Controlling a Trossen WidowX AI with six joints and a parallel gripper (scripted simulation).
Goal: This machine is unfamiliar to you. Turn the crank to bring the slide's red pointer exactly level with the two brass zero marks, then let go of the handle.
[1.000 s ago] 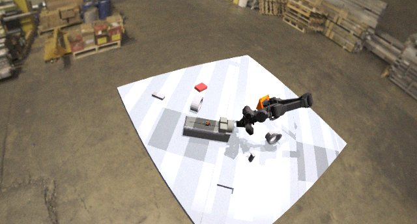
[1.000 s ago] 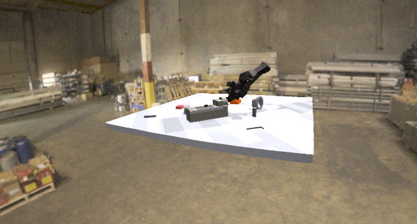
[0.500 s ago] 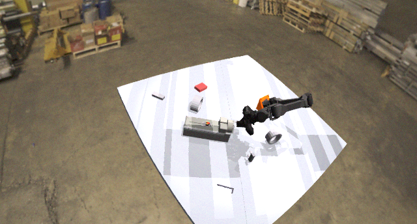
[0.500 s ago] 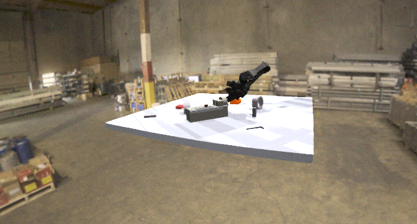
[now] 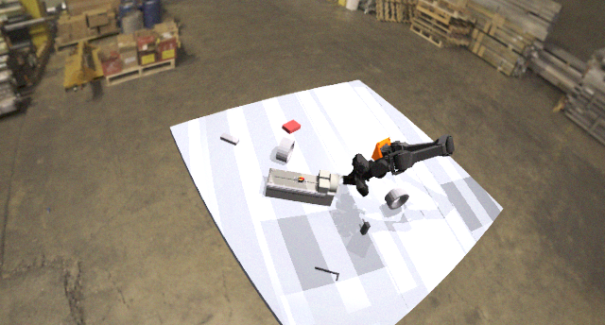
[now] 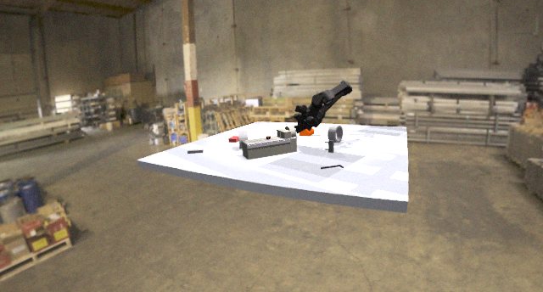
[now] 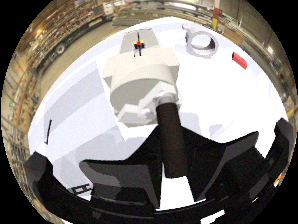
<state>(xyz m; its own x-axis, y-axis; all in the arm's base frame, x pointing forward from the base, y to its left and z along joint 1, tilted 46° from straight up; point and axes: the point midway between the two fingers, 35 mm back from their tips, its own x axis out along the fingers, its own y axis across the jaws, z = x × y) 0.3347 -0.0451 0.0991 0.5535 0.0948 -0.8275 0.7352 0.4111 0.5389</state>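
Note:
The machine (image 5: 293, 189) (image 6: 269, 148) is a long grey box on the white table (image 5: 227, 193). Its slide's red pointer (image 5: 301, 179) (image 6: 268, 137) (image 7: 139, 46) sits on the top rail towards the crank end. The brass zero marks are too small to tell apart from it. A pale crank disc (image 5: 329, 181) (image 7: 141, 82) sits on the machine's right end, with a dark handle (image 7: 170, 129) sticking out. My gripper (image 5: 349, 179) (image 6: 298, 125) (image 7: 165, 128) is level with the crank and shut on that handle.
A grey ring (image 5: 396, 198) (image 6: 335, 133) (image 7: 200, 43) lies right of the machine, with a small black piece (image 5: 364, 228) in front. A white cylinder (image 5: 285, 150), a red block (image 5: 291, 126) (image 7: 240, 60) and a small grey block (image 5: 230, 138) lie behind. A hex key (image 5: 327, 271) (image 6: 332, 166) lies near the front.

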